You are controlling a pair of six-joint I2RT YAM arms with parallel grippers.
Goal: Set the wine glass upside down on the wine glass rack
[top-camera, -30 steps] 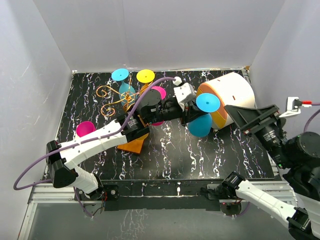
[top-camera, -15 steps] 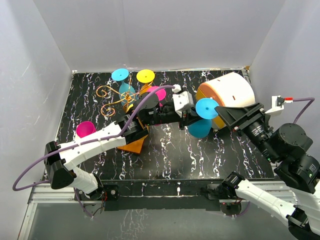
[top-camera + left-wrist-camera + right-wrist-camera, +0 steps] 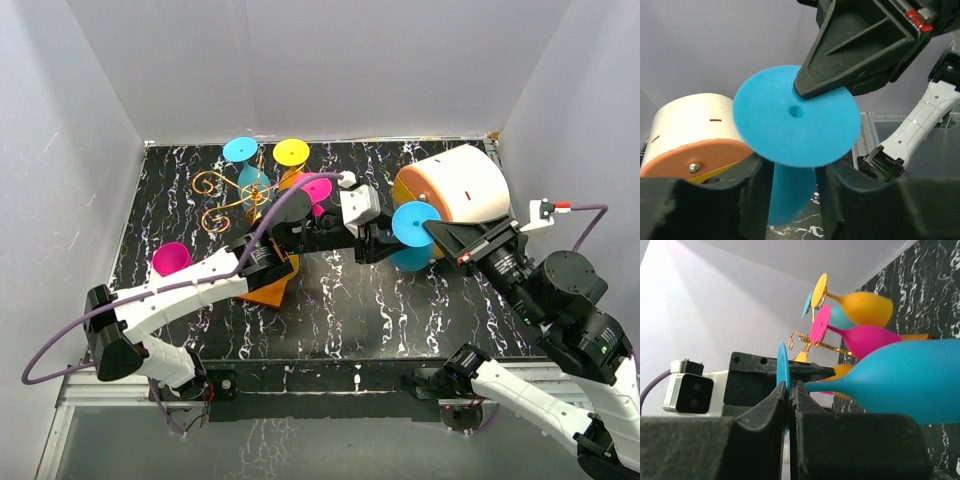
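Blue wine glass (image 3: 412, 222) in air, right of wine glass rack (image 3: 268, 290). Your left gripper (image 3: 794, 200) opens around stem; right gripper (image 3: 789, 390) pinches foot rim tight. Release only one side, slowly, without twisting stem.

Overhead looks down — wrist cameras close, share blue glass (image 3: 790, 132).

Blue wine glass (image 3: 410, 222), gold wine glass rack (image 3: 268, 290) with orange base, black white-marbled table (image 3: 340, 310)
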